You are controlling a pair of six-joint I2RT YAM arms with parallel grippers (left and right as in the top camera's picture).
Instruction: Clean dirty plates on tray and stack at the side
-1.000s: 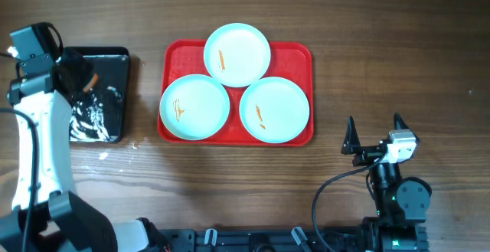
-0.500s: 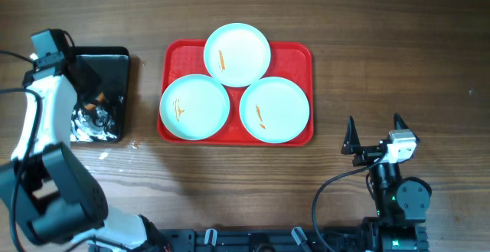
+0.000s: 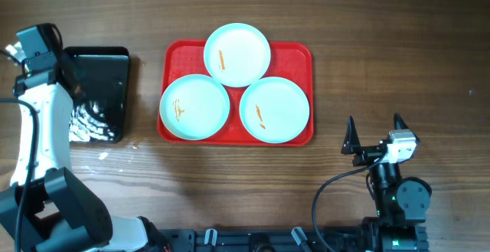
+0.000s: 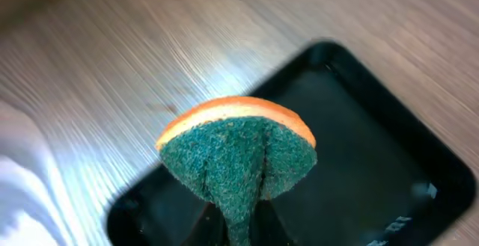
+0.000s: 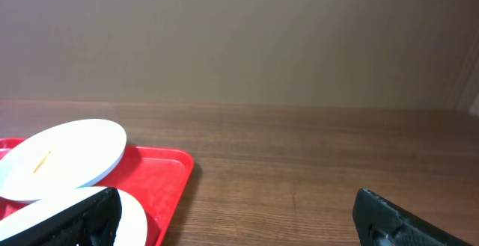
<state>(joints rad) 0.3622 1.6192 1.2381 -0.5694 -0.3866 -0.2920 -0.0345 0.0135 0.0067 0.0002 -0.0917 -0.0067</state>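
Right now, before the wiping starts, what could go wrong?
The left end effector pinches the sponge by a narrow fold; it may slip under pressure. The left plate overhangs the rim of the tray, so pressing there may tip it. The three plates touch, so wiping one may shove the others.

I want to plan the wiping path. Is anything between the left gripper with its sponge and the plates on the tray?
Nothing visible. The left gripper holds the sponge above the black bin; only bare table lies between the bin and the tray with its plates.
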